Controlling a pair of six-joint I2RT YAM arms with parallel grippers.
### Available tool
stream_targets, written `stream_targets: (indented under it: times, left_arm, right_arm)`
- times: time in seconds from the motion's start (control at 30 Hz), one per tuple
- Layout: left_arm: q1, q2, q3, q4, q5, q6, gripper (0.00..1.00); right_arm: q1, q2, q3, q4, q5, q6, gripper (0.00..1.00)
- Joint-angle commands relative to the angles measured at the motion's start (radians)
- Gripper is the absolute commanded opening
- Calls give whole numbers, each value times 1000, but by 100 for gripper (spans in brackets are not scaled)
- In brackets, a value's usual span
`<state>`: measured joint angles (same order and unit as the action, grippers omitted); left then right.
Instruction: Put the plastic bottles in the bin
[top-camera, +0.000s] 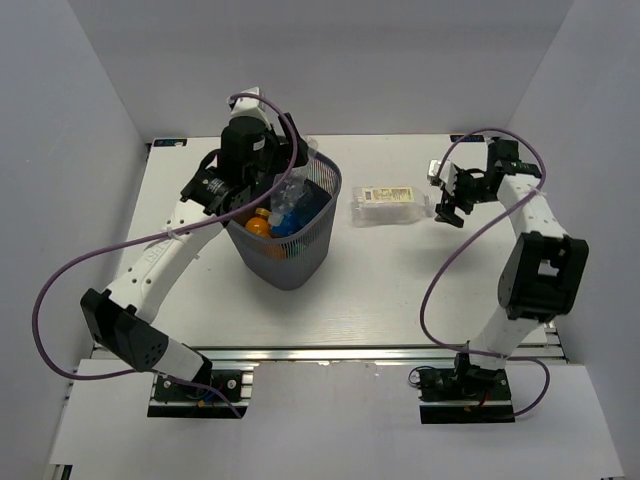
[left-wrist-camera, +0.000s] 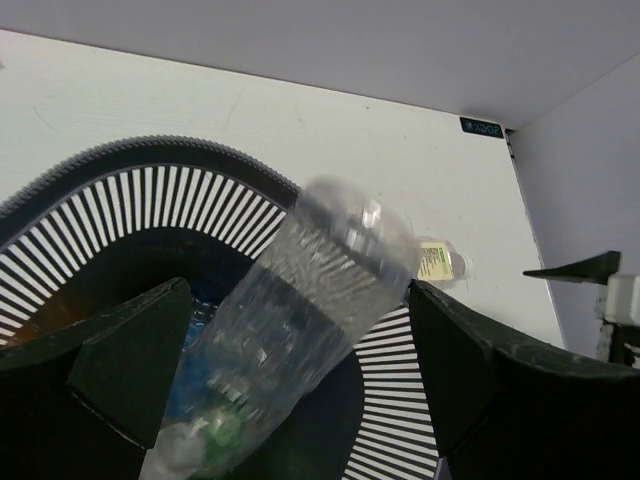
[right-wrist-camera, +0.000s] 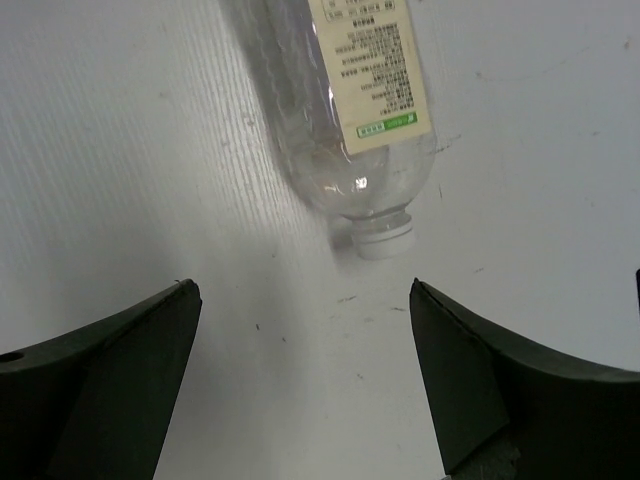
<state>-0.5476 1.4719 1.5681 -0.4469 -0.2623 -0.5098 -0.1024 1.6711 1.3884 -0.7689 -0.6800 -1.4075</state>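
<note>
Release looks to be the step in hand on the left: the left arm's fingers (left-wrist-camera: 120, 370) stand wide apart over the bin (top-camera: 300, 255), which sits in the upper middle-left of the top view. A clear bottle (left-wrist-camera: 320, 290) shows between them, blurred and gripped by neither finger as far as I can tell. Its lower end points down into the dark mouth of the mesh. Inside the bin an orange bottle (top-camera: 258, 225) and a blue-labelled bottle (top-camera: 290, 215) lie against each other. To do this step well, the left fingers should hang wide above the rim until the clear bottle has dropped past it. They should then lift straight up so that neither finger catches the mesh wall. One more bottle lies on the table (top-camera: 400, 290): the squarish white-labelled bottle (top-camera: 388, 205), on its side to the right of the bin and apart from it. The right arm's fingers (right-wrist-camera: 100, 380) are spread wide too and hold nothing. They are low over the table, with the bottle's white cap (right-wrist-camera: 385, 235) pointing toward the gap between them from the upper middle of the wrist view. A sound grasp, I judge, means advancing past the narrow neck and closing across the flat-sided body. A pinch at the cap alone could let the light bottle swing or slip.
</note>
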Motion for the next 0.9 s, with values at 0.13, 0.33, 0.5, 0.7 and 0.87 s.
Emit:
stream_targets:
  times: [0.13,0.33,0.5,0.7,0.87]
  left_arm:
    - [-2,-22,211,-97,-132,77,98]
    - [43,5,368,-193,-227,117,98]
    - [176,-42,267,-216,-256,62,98]
    - [258,-61,250,-228,-359,53,98]
    - [296,-35,224,-216,-341,42,98]
  right_arm:
    - [-20,229,248,-112,14,-94,89]
    - [-14,412,395,-148,20,-111,89]
    - [4,527,469,-73,51,-76,89]
    - [29,598,523,-95,45,-145,89]
    - [61,665,552,-102,46,-175,89]
